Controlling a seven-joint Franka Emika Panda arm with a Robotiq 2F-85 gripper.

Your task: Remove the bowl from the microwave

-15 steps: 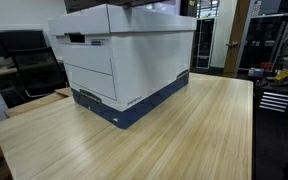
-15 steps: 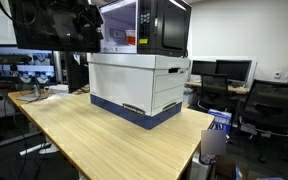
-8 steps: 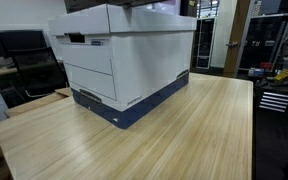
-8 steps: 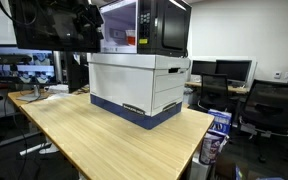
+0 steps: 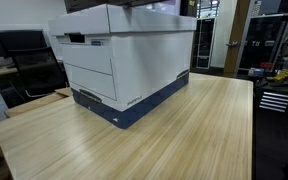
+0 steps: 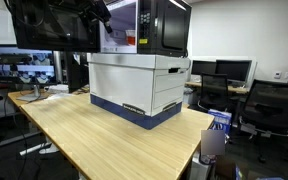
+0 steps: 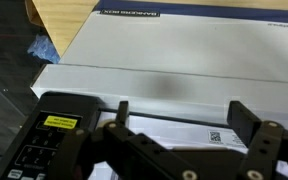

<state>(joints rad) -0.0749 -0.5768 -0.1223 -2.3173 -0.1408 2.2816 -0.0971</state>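
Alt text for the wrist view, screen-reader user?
Open end effector at the bottom, looking down over a white box with a navy band. A black microwave keypad with a yellow label sits lower left; wooden table shows top left.

A: What is on the wrist camera?

B: I list it from the bottom up. My gripper (image 7: pixel 184 112): black, fingers (image 7: pixel 246 120) spread wide, low in frame. Lower left, a microwave (image 7: pixel 52 135): I see its black keypad face, with a yellow sticker (image 7: pixel 60 122). Beyond the fingers, a white box (image 7: pixel 174 60), with a dark blue band (image 7: pixel 224 15) bearing white lettering along its far edge.

A: Anything else?

B: Wooden table (image 7: pixel 59 18), top left. Something blue (image 7: pixel 39 48) beside it, too blurred to name.
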